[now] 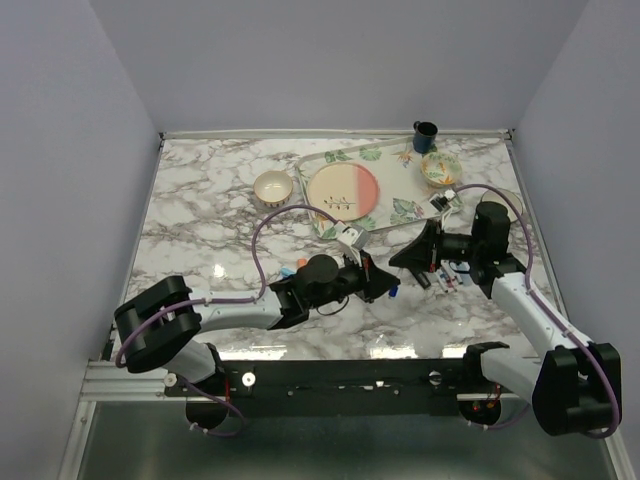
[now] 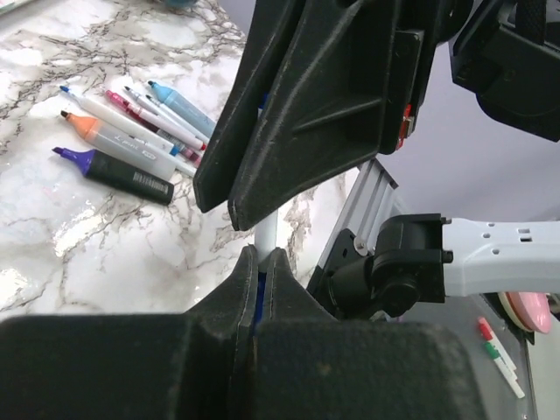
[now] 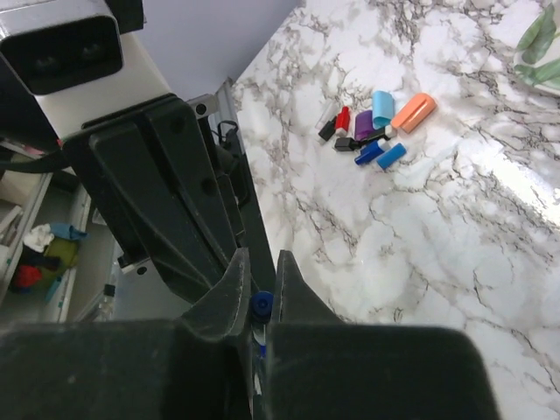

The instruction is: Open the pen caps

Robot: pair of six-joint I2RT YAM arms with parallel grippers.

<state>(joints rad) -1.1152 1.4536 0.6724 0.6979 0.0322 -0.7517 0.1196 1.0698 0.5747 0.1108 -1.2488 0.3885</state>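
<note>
Slippage worries me: left claw (image 2: pixel 262 262) and right claw (image 3: pixel 260 267) are both clamped on one pen (image 2: pixel 267 229), held up between them. If either grip is crooked, my pull could bend it or flick it off the table (image 1: pixel 200 230). Loose caps (image 3: pixel 376 127) lie well aside.

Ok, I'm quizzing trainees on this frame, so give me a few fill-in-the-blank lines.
The left gripper and right gripper clamp one ___ between them. The black marker has a ___ tip. The mug is dark ___.
Answers: pen; purple; blue.
</note>
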